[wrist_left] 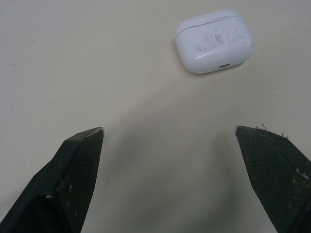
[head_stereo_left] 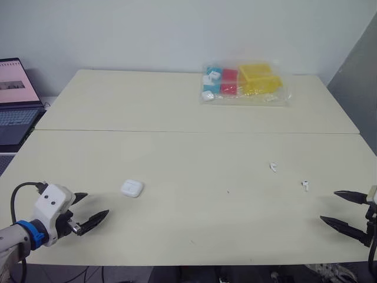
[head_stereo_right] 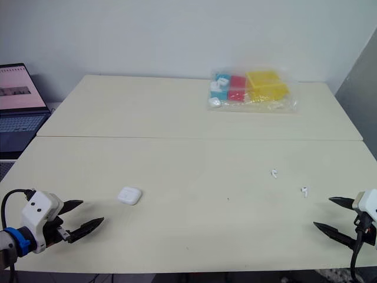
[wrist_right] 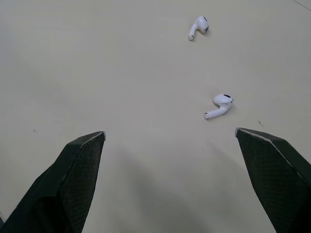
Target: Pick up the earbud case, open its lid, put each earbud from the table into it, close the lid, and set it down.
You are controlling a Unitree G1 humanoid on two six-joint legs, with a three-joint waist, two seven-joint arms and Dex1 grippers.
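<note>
1. the task appears to be at its very start: nothing is lifted, and every step is left to do.
2. the earbud case (head_stereo_left: 132,188), small, white and rounded, lies flat on the pale table (head_stereo_left: 177,112), on the robot's left side toward the near edge. its lid is closed, and the seam shows in the left wrist view.
3. two white earbuds lie loose on the table on the robot's right side, well apart from the case. the nearer earbud (head_stereo_left: 305,185) sits near the right gripper. the farther earbud (head_stereo_left: 273,167) lies beyond it, toward the middle of the table. the two do not touch.
4. judging from this, what remains is to pick up the case, open its lid, place both earbuds inside, close the lid and set the case down.
5. the left gripper (head_stereo_left: 97,203) is low over the table, near the case. its two black fingers are spread wide apart. it holds nothing and touches nothing. the case sits ahead of the fingertips, off toward one finger rather than between them.
6. the right gripper (head_stereo_left: 328,206) is at the near right edge of the table, its fingers also spread wide and empty. the nearer earbud lies ahead of the fingertips, untouched.
7. a clear bag of coloured blocks (head_stereo_left: 244,82) rests at the far side of the table, and a laptop (head_stereo_left: 15,100) stands open beyond the left edge. neither seems part of the job.
</note>
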